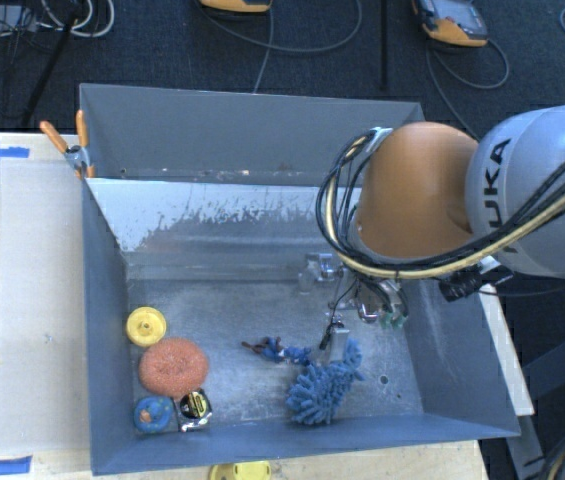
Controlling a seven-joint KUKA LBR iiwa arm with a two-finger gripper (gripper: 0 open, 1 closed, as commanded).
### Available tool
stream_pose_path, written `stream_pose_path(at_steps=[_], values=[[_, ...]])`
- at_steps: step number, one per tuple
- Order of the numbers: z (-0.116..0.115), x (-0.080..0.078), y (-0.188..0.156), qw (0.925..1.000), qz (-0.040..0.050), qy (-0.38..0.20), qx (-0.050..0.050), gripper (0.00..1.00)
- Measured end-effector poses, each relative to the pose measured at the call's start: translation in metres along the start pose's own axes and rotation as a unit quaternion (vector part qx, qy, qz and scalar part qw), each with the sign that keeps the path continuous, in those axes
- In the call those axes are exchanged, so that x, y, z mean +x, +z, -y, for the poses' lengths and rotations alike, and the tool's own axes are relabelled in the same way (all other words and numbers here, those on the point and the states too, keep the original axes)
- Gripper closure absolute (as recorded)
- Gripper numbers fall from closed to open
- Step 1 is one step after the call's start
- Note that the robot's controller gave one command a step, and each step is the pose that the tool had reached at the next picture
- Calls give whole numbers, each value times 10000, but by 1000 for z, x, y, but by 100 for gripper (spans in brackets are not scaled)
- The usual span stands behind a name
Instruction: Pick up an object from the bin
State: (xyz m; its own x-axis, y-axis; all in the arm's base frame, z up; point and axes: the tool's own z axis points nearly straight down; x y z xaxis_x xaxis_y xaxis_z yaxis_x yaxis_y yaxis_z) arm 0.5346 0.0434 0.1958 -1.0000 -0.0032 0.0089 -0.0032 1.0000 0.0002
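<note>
Tool beside blue fuzzy mop, lying diagonal, lower-left to upper-right; tool state unclear.

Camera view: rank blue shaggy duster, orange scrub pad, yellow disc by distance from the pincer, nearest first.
1. Blue shaggy duster, front of bin, right by the pincer.
2. Orange scrub pad, front, view's left.
3. Yellow disc, leftmost, just past the pad.
</note>
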Motion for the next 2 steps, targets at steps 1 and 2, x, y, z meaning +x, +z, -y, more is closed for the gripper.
stream_pose_path(at_steps=[1, 2], values=[[0, -2, -4, 10000, 39, 6, -1, 0], [5, 11, 28, 9993, 69, -355, 0, 0]])
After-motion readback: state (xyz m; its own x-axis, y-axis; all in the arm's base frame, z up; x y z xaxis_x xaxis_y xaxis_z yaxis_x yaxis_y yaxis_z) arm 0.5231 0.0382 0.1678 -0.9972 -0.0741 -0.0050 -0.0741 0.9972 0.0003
